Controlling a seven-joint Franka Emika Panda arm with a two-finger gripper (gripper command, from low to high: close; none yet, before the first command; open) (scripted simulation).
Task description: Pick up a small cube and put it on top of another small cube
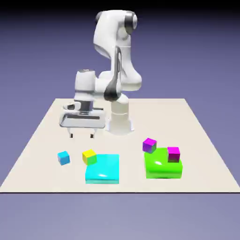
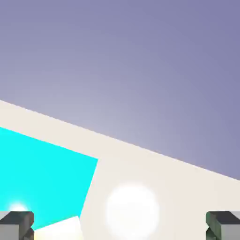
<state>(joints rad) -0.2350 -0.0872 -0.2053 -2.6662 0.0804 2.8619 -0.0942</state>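
A: Okay, quick one. Where is the tiny plain cyan-blue cube [image 1: 63, 157]?

B: It sits on the pale beige surface [image 1: 197, 140] toward the exterior view's left, near the front edge, alone and touching nothing. The small yellow cube [image 1: 89, 156] is just beside it on its right, at the corner of the large flat cyan slab [image 1: 103, 169].

A: And the white arm's two-finger claw [image 1: 82, 135]?

B: It hangs above the surface, fingers pointing down, spread wide, with nothing between them. In the hand view both grey fingertips [image 2: 16, 224] sit at the bottom corners with bare surface and a slice of the slab in the gap.

A: So which way does the cube lie from the claw?

B: Nearer the camera in the exterior view and a bit to that view's left, plus lower. They are apart, with no contact. The cube is not visible in the hand view, so the claw is not lined up over it.

A: Any long axis to worry about?

B: No, a cube has equal sides. It looks slightly rotated against the surface edge, so I'd judge a small wrist turn may help square the fingers.

A: Stack target?

B: Probably the yellow cube, since it's closest. The magenta cube [image 1: 173, 153] and purple cube [image 1: 149, 145] on the green block [image 1: 161, 166] are well apart.
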